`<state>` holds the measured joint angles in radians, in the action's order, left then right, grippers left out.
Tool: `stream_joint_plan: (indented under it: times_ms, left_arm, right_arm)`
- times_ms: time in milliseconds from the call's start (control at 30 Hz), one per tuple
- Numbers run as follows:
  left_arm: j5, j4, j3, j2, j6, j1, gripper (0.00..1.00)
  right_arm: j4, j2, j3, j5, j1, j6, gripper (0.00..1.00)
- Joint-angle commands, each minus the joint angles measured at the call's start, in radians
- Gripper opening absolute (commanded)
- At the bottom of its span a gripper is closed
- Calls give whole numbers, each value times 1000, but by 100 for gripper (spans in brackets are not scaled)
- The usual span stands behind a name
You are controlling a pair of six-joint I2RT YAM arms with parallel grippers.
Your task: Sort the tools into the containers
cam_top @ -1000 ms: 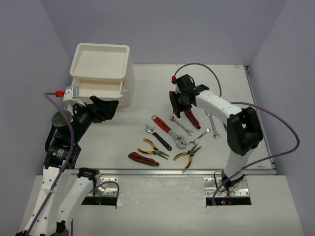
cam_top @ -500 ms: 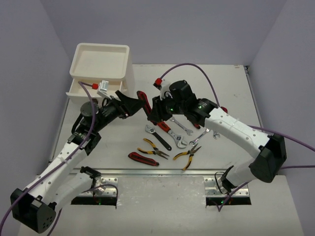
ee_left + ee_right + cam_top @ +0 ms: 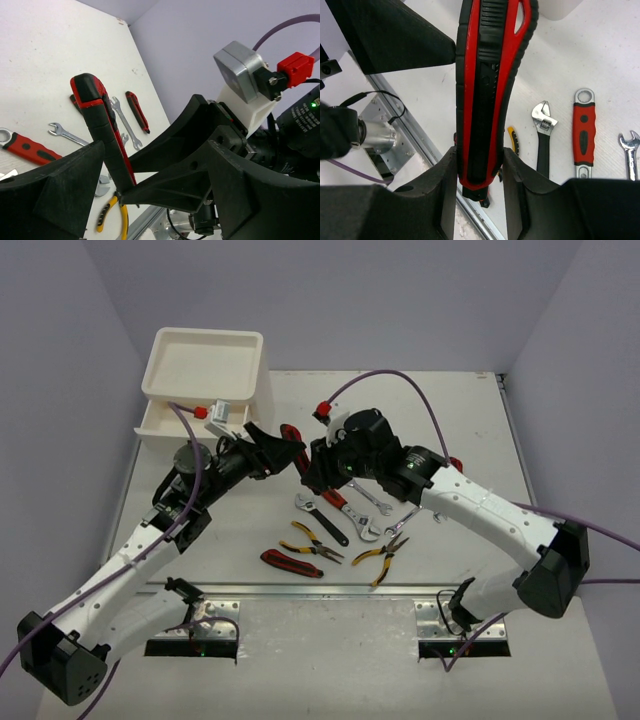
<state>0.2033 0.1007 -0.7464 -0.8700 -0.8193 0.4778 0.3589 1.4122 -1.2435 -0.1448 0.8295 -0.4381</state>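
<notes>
My right gripper (image 3: 308,462) is shut on a red-and-black-handled tool (image 3: 292,438) and holds it above the table; in the right wrist view both pads (image 3: 445,170) press the handle (image 3: 490,75). My left gripper (image 3: 272,448) is open right beside it. In the left wrist view the handle (image 3: 97,117) stands between its wide-apart jaws, against the left finger (image 3: 55,190). The white box unit (image 3: 160,380) stands at the back left, with its top tray and one drawer (image 3: 165,428) pulled out. Other tools lie on the table: a black-handled adjustable wrench (image 3: 322,519), a red-handled wrench (image 3: 335,501), silver wrenches (image 3: 371,498) and yellow-handled pliers (image 3: 311,544).
More yellow pliers (image 3: 380,558) and a red-and-black tool (image 3: 290,562) lie near the front metal rail (image 3: 330,590). Another red-and-black tool (image 3: 137,111) lies by the right arm. Purple cables (image 3: 400,380) loop over the back of the table. Grey walls enclose the table.
</notes>
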Motion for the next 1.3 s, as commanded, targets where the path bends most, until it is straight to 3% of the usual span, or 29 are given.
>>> stream_joint_plan:
  times_ms: [0,200,500,533,567,600,667,800,900,933,967,1000,1033,1133,1200,1267]
  left_arm:
    - [-61,-41,-45,3,52,8,84]
    - [-74,-75,-44,-6,65,8,91]
    - [-93,-94,-48,2,71,8,90]
    - [-95,-94,-48,-2,67,8,82]
    - [-95,-91,-49,-7,63,8,67]
    - [-92,-85,-50,-10,57,8,44]
    - [-83,-73,-54,-17,47,8,22]
    - [-63,-37,-66,-33,27,10,0]
    - [-106,-56,-95,-43,27,8,0]
    - [-154,-100,-112,-46,27,8,0]
    - [-249,-209,-143,-46,28,8,0]
    - [-326,-257,-189,-44,25,7,0]
    - [-399,-299,-190,-41,18,4,0]
    - [-662,-418,-263,-17,-39,-73,0]
    - [-710,-448,-282,-17,-57,-116,0]
    - [-708,-471,-313,-43,-91,-242,0]
  right_arm:
    - [-125,-86,4,-41,26,-3,0]
    - [-137,-99,16,-9,26,-5,0]
    - [-174,-107,35,-6,26,-3,0]
    - [-188,-112,43,-30,26,-4,0]
    - [-200,-114,49,-60,26,-4,0]
    - [-211,-115,53,-91,26,-4,0]
    - [-239,-116,62,-114,26,-7,0]
    - [-260,-113,70,-123,26,-12,0]
    - [-259,-117,78,-87,26,-12,0]
    - [-251,-126,86,-56,26,-16,11]
    - [-236,-150,104,0,26,-21,49]
    - [-215,-160,113,54,26,-31,82]
    - [-187,-174,118,113,26,-31,99]
    - [-88,-225,147,403,24,-35,99]
    - [-63,-248,160,469,23,-34,99]
    - [-10,-273,175,558,16,-30,99]
